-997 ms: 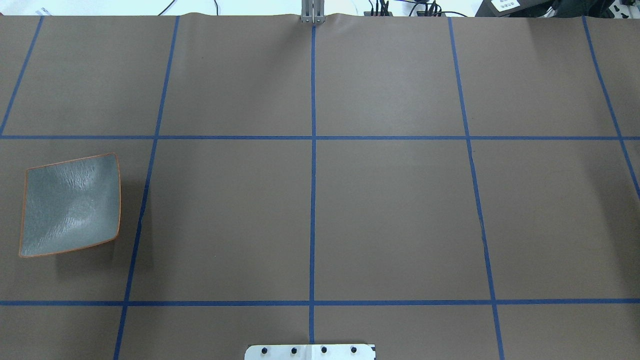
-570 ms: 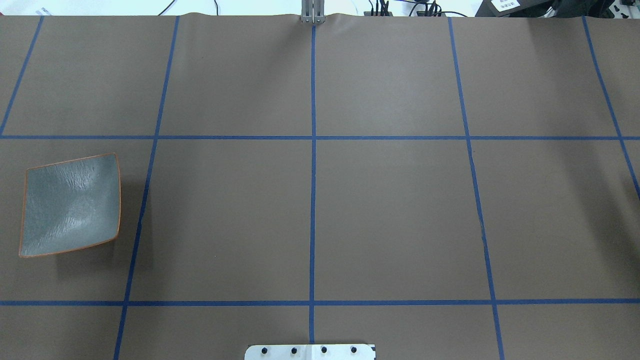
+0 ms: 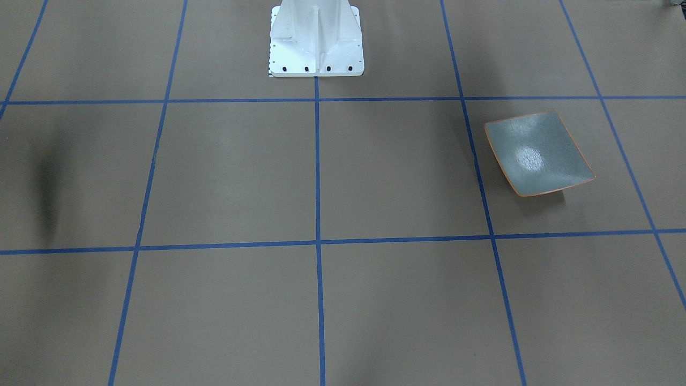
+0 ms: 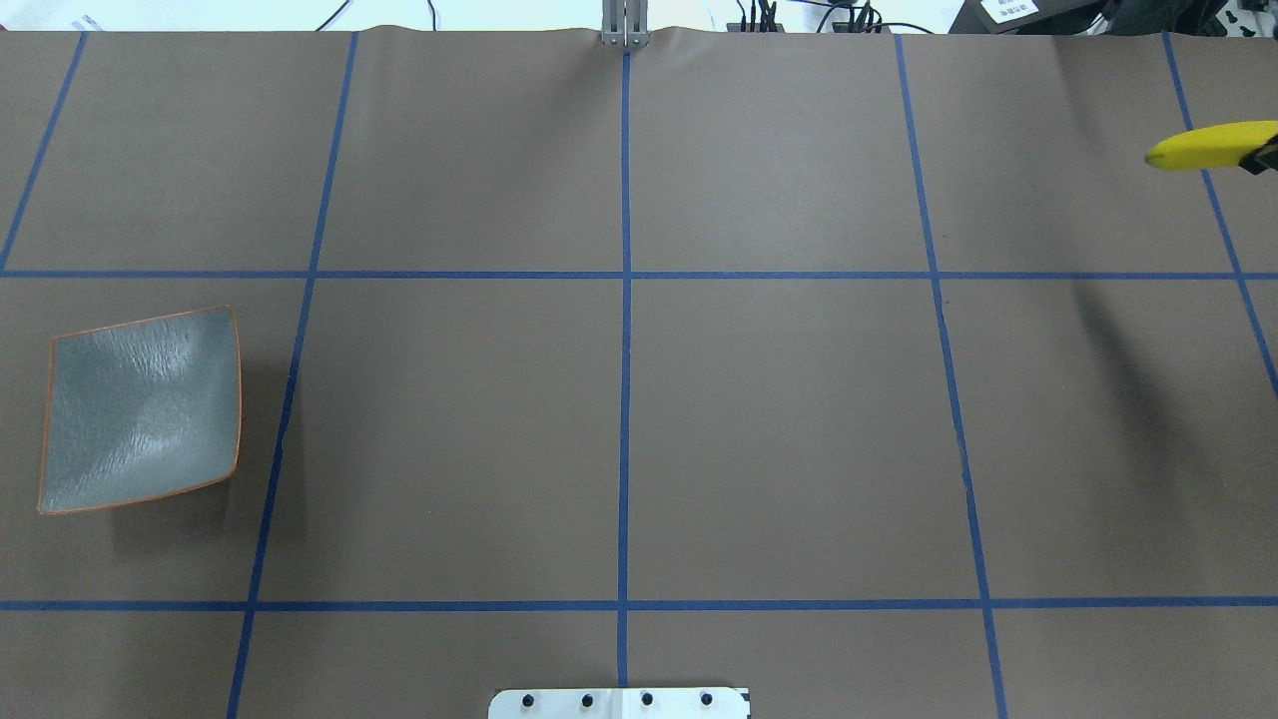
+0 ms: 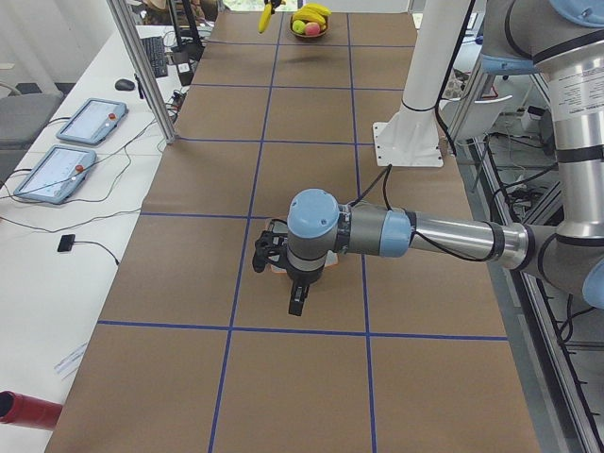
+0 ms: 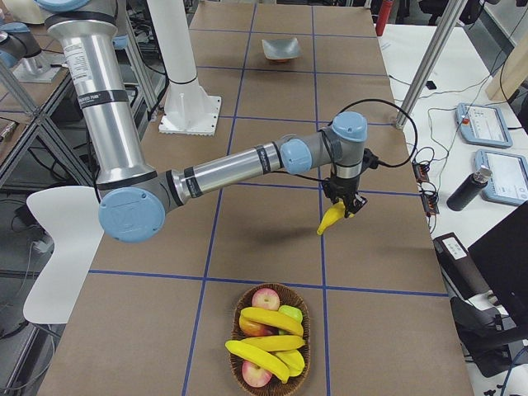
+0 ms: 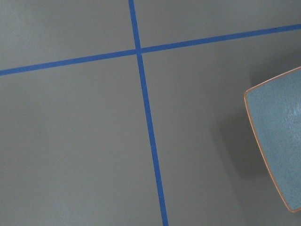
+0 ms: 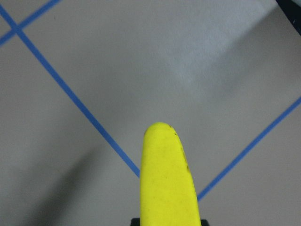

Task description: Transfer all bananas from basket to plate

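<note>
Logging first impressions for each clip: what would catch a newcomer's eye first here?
A bright yellow curved banana hangs in the right gripper, in the air above the brown table, beyond a woven basket of fruit at the table's right end. At the opposite end, the squarish grey-blue plate with an orange rim sits empty, and the left arm reaches out close by.

A yellow banana [image 8: 167,181] juts from the bottom edge above a blue-taped brown table [image 8: 117,47]
</note>
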